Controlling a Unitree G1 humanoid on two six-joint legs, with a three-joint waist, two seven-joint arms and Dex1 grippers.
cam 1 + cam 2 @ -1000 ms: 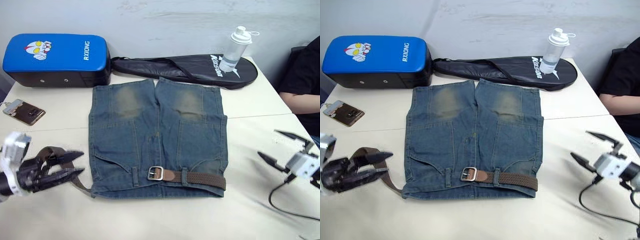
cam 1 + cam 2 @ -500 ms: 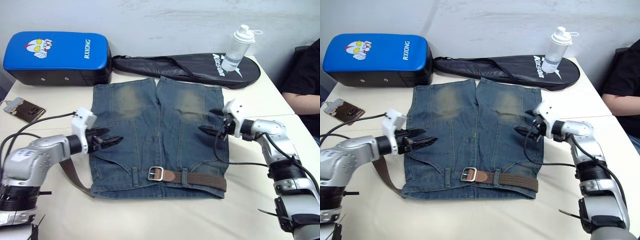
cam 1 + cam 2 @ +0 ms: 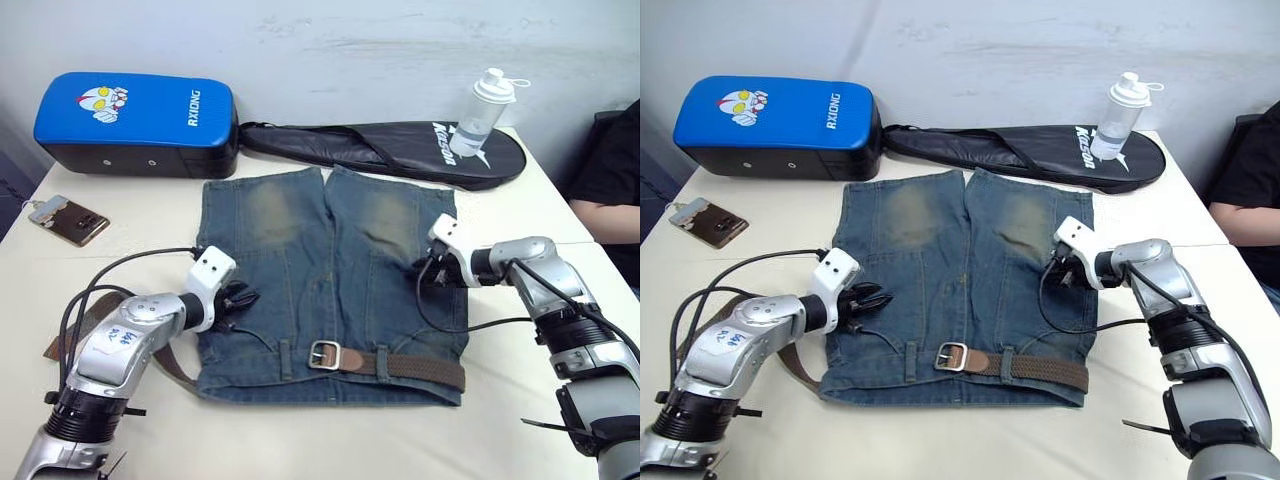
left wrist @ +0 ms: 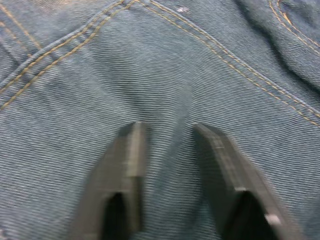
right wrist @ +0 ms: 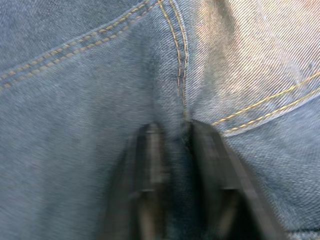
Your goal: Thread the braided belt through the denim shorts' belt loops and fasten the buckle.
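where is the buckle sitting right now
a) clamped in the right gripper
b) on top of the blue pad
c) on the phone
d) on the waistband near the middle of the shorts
d: the buckle lies on the waistband of the denim shorts, about midway across, with the braided belt running from it toward the robot's right.

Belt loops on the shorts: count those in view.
2: one belt loop on the waistband just left of the buckle, one right of it over the belt. Others may be hidden.
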